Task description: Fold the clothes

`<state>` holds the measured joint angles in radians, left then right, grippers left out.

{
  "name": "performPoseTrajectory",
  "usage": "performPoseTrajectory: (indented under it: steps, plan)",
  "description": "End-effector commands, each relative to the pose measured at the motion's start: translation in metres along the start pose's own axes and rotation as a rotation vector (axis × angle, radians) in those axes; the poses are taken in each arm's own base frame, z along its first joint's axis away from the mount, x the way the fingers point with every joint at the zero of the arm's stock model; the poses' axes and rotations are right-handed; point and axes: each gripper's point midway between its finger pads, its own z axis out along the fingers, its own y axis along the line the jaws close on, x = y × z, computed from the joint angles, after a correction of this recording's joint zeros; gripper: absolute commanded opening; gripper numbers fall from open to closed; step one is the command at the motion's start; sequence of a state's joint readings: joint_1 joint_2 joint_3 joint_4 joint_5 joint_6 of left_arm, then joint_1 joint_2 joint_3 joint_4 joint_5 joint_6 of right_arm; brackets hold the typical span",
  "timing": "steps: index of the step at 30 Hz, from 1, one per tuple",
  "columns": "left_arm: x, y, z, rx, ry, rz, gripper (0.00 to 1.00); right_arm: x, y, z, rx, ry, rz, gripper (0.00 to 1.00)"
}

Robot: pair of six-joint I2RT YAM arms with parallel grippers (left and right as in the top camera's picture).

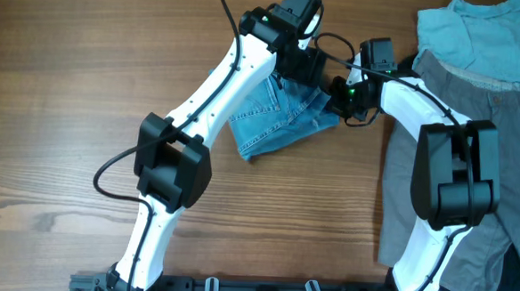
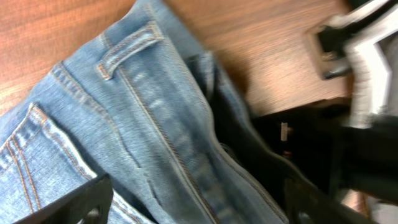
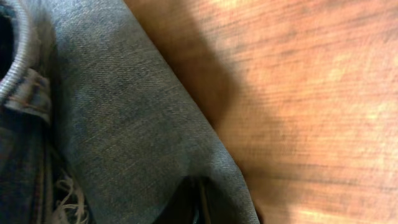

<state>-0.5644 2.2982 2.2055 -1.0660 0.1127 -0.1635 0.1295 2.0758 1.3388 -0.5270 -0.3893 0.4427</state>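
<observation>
Overhead, the jeans (image 1: 275, 121) lie bunched; left gripper (image 2: 199, 208) spread wide astride the denim, nothing pinched. Right gripper (image 1: 341, 94) sits at the cloth's edge; it's shut.

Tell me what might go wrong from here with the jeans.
1. Both arms crowd the same corner of the jeans; the left claw sits right beside the right arm, so they may bump.
2. The fold looks loose and bunched, so a tug might undo it.
3. The right arm reaches over the grey trousers and could drag them.
</observation>
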Motion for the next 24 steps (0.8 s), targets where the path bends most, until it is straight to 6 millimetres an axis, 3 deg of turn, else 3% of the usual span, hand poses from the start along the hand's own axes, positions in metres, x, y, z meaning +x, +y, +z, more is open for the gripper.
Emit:
performPoseTrajectory:
  steps: [1, 6, 8, 9, 12, 14, 16, 19, 22, 24]
  plan:
    - [0.009, 0.027, -0.005, -0.047, 0.041, -0.043, 0.98, 0.014, -0.013, -0.010, 0.032, 0.043, -0.026, 0.13]
    - [0.022, 0.064, -0.044, -0.097, 0.089, -0.114, 1.00, -0.011, 0.008, -0.081, -0.001, -0.122, -0.089, 0.22]
    - [0.028, 0.077, -0.052, -0.110, 0.111, -0.144, 1.00, -0.019, 0.023, -0.110, -0.040, -0.197, -0.126, 0.25]
    - [0.033, 0.086, -0.055, -0.119, 0.131, -0.164, 1.00, -0.022, 0.040, -0.132, -0.093, -0.247, -0.205, 0.25]
    - [0.044, 0.110, -0.060, -0.141, 0.176, -0.217, 1.00, -0.012, 0.083, -0.174, -0.241, -0.310, -0.345, 0.24]
    - [0.046, 0.123, -0.060, -0.149, 0.181, -0.244, 1.00, -0.003, 0.096, -0.183, -0.273, -0.312, -0.371, 0.21]
    - [0.045, 0.134, -0.059, -0.154, 0.175, -0.266, 1.00, 0.008, 0.103, -0.180, -0.281, -0.281, -0.382, 0.20]
    - [0.042, 0.146, -0.052, -0.136, 0.169, -0.298, 0.75, 0.022, 0.103, -0.149, -0.211, -0.204, -0.389, 0.20]
    - [0.044, 0.137, -0.042, -0.060, 0.194, -0.314, 0.72, 0.024, 0.078, -0.111, -0.049, -0.150, -0.347, 0.19]
    - [0.048, 0.132, -0.034, -0.034, 0.219, -0.316, 0.78, 0.027, 0.050, -0.074, 0.065, -0.080, -0.288, 0.17]
